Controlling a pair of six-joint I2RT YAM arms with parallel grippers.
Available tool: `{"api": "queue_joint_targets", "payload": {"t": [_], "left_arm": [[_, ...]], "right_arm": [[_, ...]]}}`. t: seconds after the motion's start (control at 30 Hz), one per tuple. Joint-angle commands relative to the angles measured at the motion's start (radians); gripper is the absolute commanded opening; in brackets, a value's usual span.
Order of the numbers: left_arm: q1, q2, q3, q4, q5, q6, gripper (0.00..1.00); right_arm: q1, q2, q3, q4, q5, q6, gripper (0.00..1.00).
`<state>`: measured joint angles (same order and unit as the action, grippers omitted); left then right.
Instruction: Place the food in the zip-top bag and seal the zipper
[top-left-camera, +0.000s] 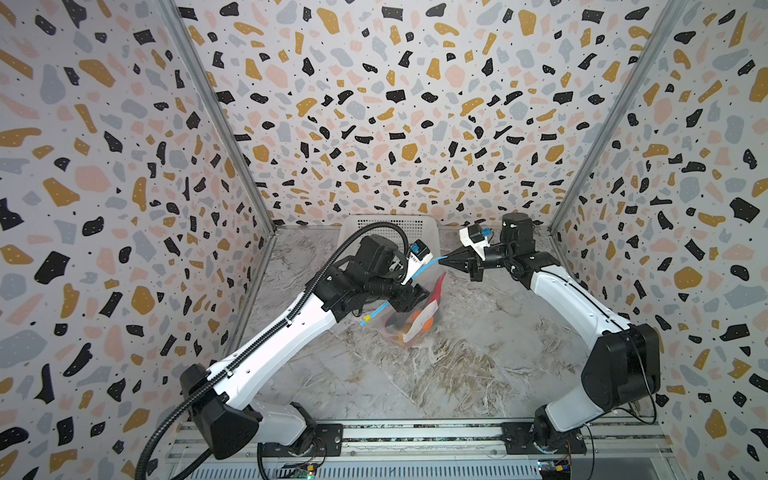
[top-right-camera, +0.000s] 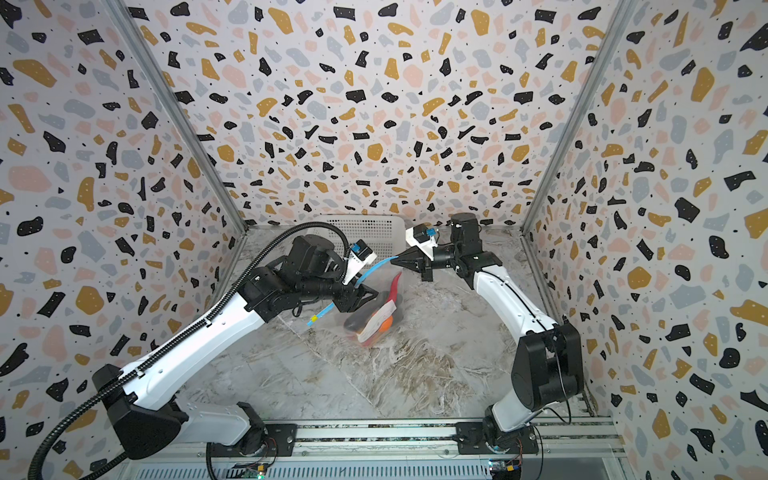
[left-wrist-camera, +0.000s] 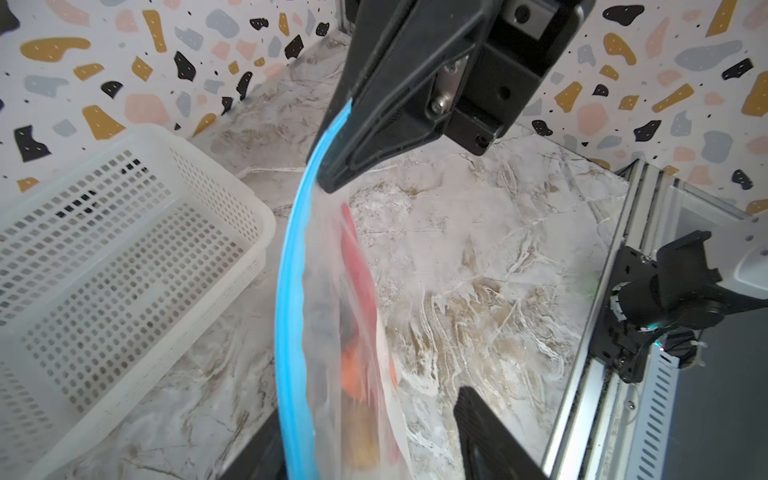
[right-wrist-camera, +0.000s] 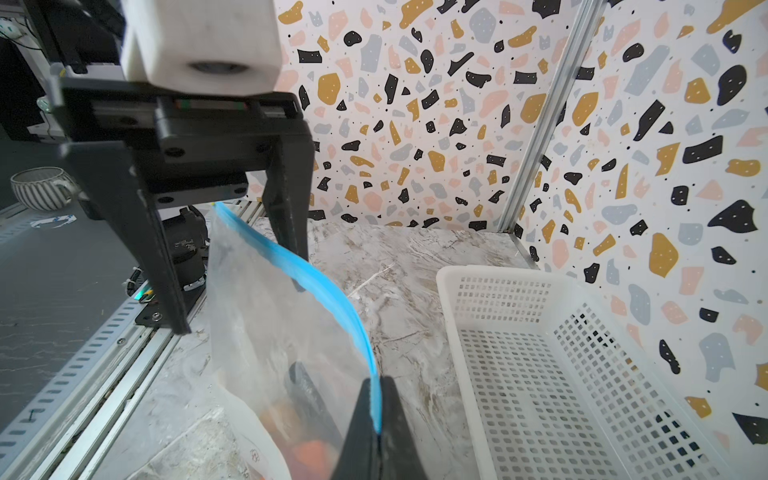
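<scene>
All food (top-right-camera: 386, 323) in sight sits inside the zip-top bag (right-wrist-camera: 257, 324), mid-frame, so filling looks done. The right fingers (top-left-camera: 449, 261) pinch shut on one end of the zipper (left-wrist-camera: 291, 291); the left fingers (top-right-camera: 365, 301) stand half open astride it, holding nothing. Sealing is likely left to do.

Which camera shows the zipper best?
Right wrist: the zipper runs nearly whole from the shut right tool to the open left tool. Left wrist crops it; both top views show only short, small pieces.

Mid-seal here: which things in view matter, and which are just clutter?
Job: zip-top bag, blue zipper, food inside: orange; right gripper shut on zipper, left gripper open around it.
Lying about: white basket, striped cup.
</scene>
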<state>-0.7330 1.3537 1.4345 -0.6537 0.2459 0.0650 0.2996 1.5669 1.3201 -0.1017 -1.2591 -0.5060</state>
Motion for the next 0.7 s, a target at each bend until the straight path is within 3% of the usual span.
{"api": "queue_joint_targets", "payload": {"t": [0.0,0.27,0.33,0.37,0.4,0.43,0.47,0.57,0.67], "left_arm": [[0.004,-0.027,0.005,0.000,-0.010,0.015,0.44],[0.004,-0.021,0.002,-0.034,-0.068,0.017,0.02],[0.005,-0.015,0.002,-0.041,-0.076,0.013,0.00],[0.004,-0.010,0.006,-0.040,-0.083,0.004,0.00],[0.004,-0.003,0.016,-0.046,-0.092,-0.014,0.00],[0.004,0.008,0.032,-0.062,-0.102,-0.033,0.00],[0.004,0.017,0.050,-0.073,-0.115,-0.064,0.00],[0.002,0.023,0.077,-0.022,-0.086,-0.202,0.00],[-0.020,-0.019,0.005,0.129,-0.095,-0.384,0.00]], "right_arm": [[0.002,-0.023,0.039,-0.020,-0.003,-0.012,0.00],[-0.001,-0.026,0.036,-0.023,0.011,-0.001,0.00],[0.001,-0.028,0.036,-0.019,0.028,0.017,0.00],[0.001,-0.032,0.035,-0.004,0.042,0.065,0.06],[0.008,-0.043,0.036,0.014,0.059,0.157,0.21],[0.027,-0.068,0.024,0.070,0.096,0.324,0.40],[0.056,-0.107,-0.021,0.180,0.162,0.526,0.52],[0.140,-0.243,-0.201,0.364,0.415,0.834,0.75],[0.136,-0.369,-0.293,0.210,0.745,0.956,0.80]]}}
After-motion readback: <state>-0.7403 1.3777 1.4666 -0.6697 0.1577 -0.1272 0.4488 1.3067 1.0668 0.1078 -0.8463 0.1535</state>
